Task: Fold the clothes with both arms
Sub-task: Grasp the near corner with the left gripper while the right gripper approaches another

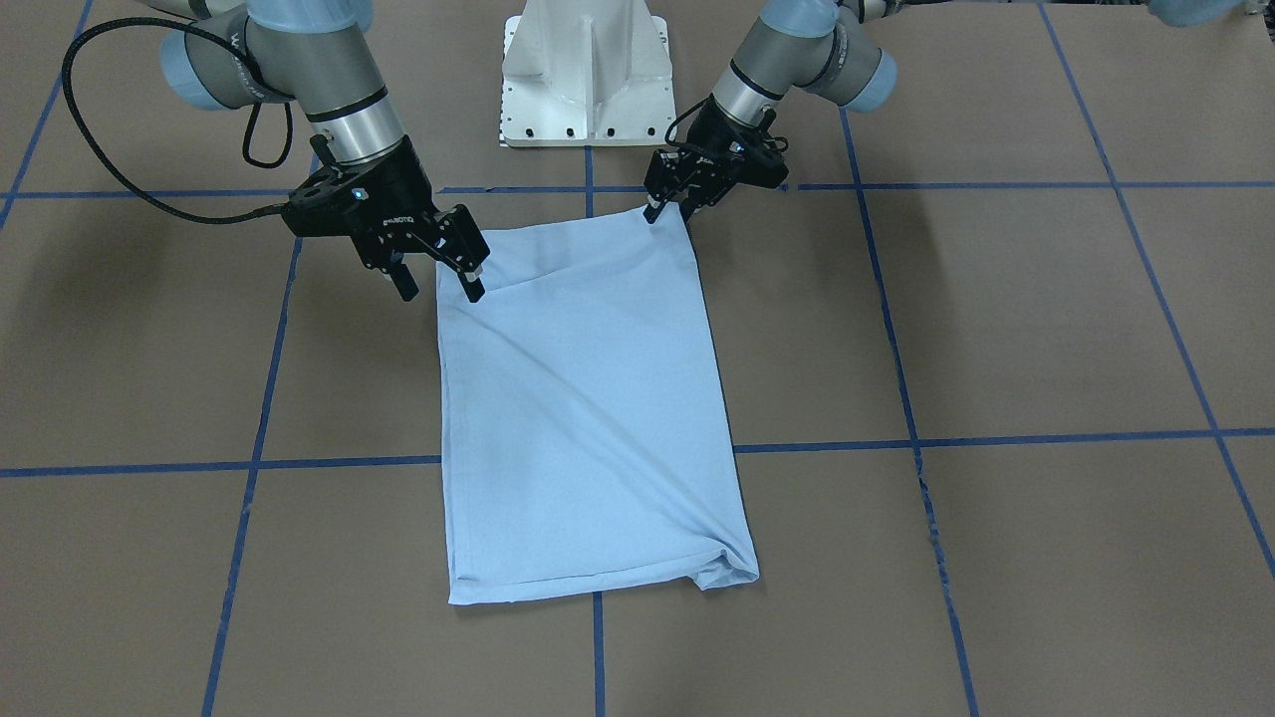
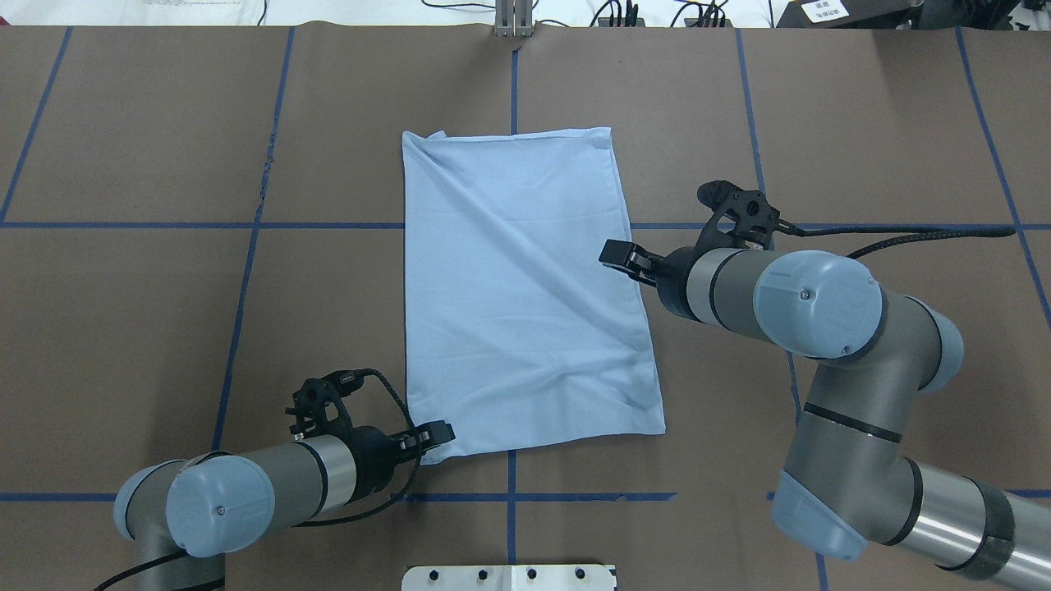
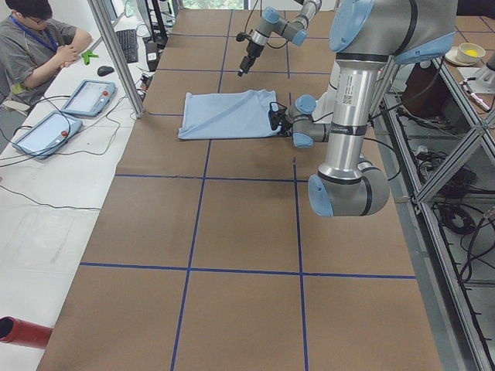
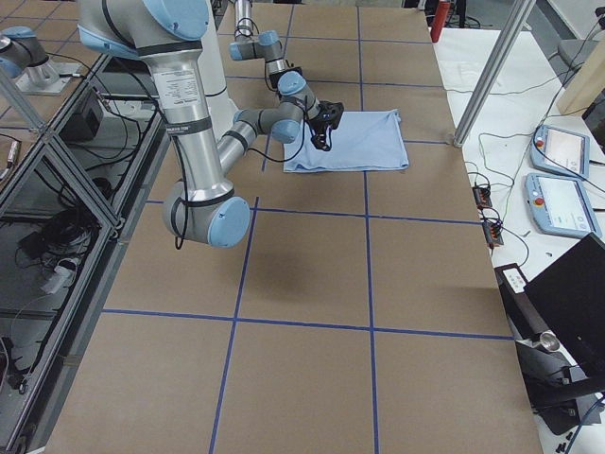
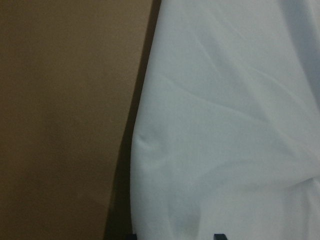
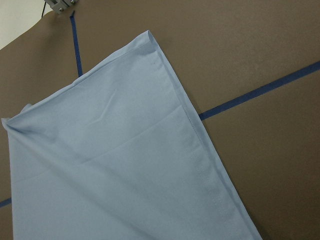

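Note:
The light blue T-shirt (image 1: 588, 398) lies folded into a long flat rectangle on the brown table, also visible from overhead (image 2: 517, 295); its print and label are hidden. My left gripper (image 1: 669, 211) sits low at the shirt's corner nearest the robot (image 2: 439, 432), fingers a little apart around that corner. The left wrist view is about half filled with the cloth (image 5: 225, 125) from very close. My right gripper (image 1: 438, 289) is open at the opposite long edge (image 2: 612, 253), its fingers clear of the fabric. The right wrist view shows the shirt (image 6: 110, 165) from above, without fingers.
The white pedestal base (image 1: 588, 80) stands just behind the shirt. Blue tape lines (image 1: 837, 446) grid the brown table. A person (image 3: 35, 46) sits at a side desk with tablets (image 3: 89, 97). A red cylinder (image 3: 19, 331) lies by the table's near end.

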Robot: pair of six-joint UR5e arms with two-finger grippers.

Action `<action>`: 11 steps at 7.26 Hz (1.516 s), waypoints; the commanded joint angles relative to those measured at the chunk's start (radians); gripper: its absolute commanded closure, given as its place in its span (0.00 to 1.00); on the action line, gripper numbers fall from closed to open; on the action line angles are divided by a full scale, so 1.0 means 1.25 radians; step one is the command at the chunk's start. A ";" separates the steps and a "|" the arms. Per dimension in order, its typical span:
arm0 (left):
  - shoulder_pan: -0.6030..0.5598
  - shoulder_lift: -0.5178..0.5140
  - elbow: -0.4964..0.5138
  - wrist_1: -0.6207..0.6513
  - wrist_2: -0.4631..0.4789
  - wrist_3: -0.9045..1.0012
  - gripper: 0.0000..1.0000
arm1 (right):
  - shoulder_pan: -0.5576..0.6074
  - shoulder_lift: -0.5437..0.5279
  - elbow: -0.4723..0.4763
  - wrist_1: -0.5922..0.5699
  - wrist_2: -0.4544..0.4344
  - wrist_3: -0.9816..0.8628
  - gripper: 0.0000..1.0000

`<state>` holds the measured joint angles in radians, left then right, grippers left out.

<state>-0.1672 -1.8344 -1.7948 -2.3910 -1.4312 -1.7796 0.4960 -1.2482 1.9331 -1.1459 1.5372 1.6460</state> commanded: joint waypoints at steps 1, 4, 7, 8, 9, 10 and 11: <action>0.000 0.001 0.000 0.000 0.000 0.000 0.89 | -0.013 -0.002 -0.004 -0.001 -0.001 0.016 0.00; 0.000 0.000 -0.001 0.001 0.000 0.003 1.00 | -0.100 0.046 0.035 -0.179 -0.043 0.276 0.26; 0.000 -0.001 -0.002 0.001 0.000 0.003 1.00 | -0.215 0.060 0.035 -0.294 -0.119 0.362 0.25; 0.000 0.000 -0.002 0.001 0.000 0.003 1.00 | -0.241 0.061 0.012 -0.308 -0.137 0.389 0.24; 0.000 0.000 -0.002 0.000 -0.001 0.003 1.00 | -0.253 0.063 0.002 -0.314 -0.151 0.405 0.24; -0.001 0.000 -0.004 0.000 0.000 0.003 1.00 | -0.259 0.070 -0.021 -0.315 -0.155 0.415 0.24; 0.000 0.000 -0.005 0.000 0.000 0.003 1.00 | -0.261 0.067 -0.030 -0.315 -0.157 0.417 0.24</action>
<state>-0.1677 -1.8348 -1.7994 -2.3912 -1.4316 -1.7763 0.1782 -1.1650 1.9170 -1.5374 1.3482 2.1564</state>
